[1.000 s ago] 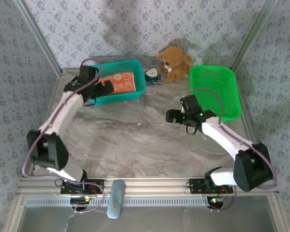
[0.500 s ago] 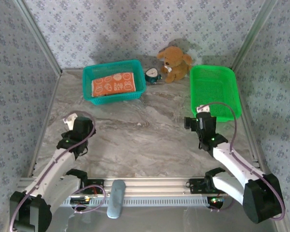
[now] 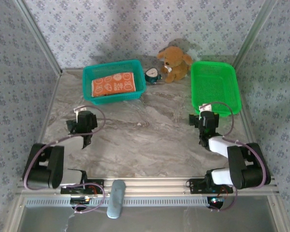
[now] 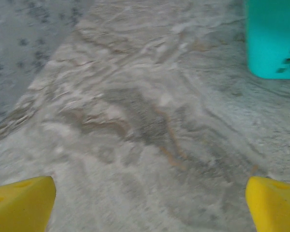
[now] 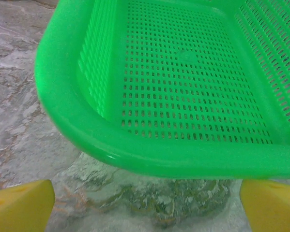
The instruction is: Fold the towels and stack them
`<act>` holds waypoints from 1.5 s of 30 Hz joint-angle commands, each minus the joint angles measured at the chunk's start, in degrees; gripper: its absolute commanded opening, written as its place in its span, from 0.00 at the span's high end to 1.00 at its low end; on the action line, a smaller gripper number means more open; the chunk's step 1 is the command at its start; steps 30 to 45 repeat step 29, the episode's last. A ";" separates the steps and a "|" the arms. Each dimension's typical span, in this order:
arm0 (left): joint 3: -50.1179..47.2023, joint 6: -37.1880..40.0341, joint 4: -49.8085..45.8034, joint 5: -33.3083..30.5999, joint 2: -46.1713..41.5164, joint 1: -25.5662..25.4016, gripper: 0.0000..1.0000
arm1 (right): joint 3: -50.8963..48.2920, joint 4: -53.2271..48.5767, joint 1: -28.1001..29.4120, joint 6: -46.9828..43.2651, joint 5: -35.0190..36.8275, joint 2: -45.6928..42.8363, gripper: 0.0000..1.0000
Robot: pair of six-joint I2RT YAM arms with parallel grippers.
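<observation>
An orange towel (image 3: 114,83) with white print lies folded flat inside the teal basket (image 3: 88,87) at the back left. My left gripper (image 3: 82,121) rests low over the bare table on the left, well short of that basket. In the left wrist view its gripper (image 4: 147,208) is open, with yellow fingertips (image 4: 20,203) far apart and only tabletop between them. My right gripper (image 3: 206,121) sits just in front of the green basket (image 3: 215,108). The right wrist view shows that gripper (image 5: 145,208) open, fingertips (image 5: 19,205) wide apart and holding nothing.
The green basket (image 5: 135,154) has nothing in it, and its near rim stands close ahead of my right gripper. A brown plush toy (image 3: 174,63) and a small blue-and-white object (image 3: 152,75) sit at the back between the baskets. A corner of the teal basket (image 4: 273,38) appears ahead-right of my left gripper.
The left arm has drawn back toward the near edge, the right one has shifted right, and both have folded up. The left one came away from the teal basket, the right one from mid-table. Both grippers stayed open.
</observation>
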 commanded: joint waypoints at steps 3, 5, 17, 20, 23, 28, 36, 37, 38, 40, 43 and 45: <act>1.24 7.28 19.32 14.01 6.87 4.54 0.00 | 3.12 4.72 -5.78 -1.17 -10.19 2.61 0.00; 0.31 3.80 20.52 20.59 7.67 9.01 0.00 | -0.34 14.18 -7.60 -0.64 -12.95 5.85 0.00; -0.87 4.85 24.20 22.36 9.13 9.06 0.00 | 0.71 16.35 -9.45 0.75 -15.13 10.60 0.00; -0.89 4.84 24.23 22.33 9.15 9.08 0.00 | 0.70 16.52 -9.48 0.70 -15.12 10.57 0.00; -0.82 4.85 24.19 22.36 9.16 9.08 0.00 | 0.69 16.51 -9.35 0.66 -15.02 10.57 0.00; -0.89 4.80 24.19 22.35 9.14 9.07 0.00 | 0.80 16.40 -9.62 0.75 -15.47 10.65 0.00; -0.89 4.80 24.19 22.37 9.16 9.04 0.00 | 0.72 16.46 -9.61 0.74 -15.39 10.59 0.00; -0.89 4.80 24.19 22.37 9.16 9.04 0.00 | 0.72 16.46 -9.61 0.74 -15.39 10.59 0.00; -0.89 4.80 24.19 22.37 9.16 9.04 0.00 | 0.72 16.46 -9.61 0.74 -15.39 10.59 0.00; -0.89 4.80 24.19 22.37 9.16 9.04 0.00 | 0.72 16.46 -9.61 0.74 -15.39 10.59 0.00; -0.89 4.80 24.19 22.37 9.16 9.04 0.00 | 0.72 16.46 -9.61 0.74 -15.39 10.59 0.00; -0.89 4.80 24.19 22.37 9.16 9.04 0.00 | 0.72 16.46 -9.61 0.74 -15.39 10.59 0.00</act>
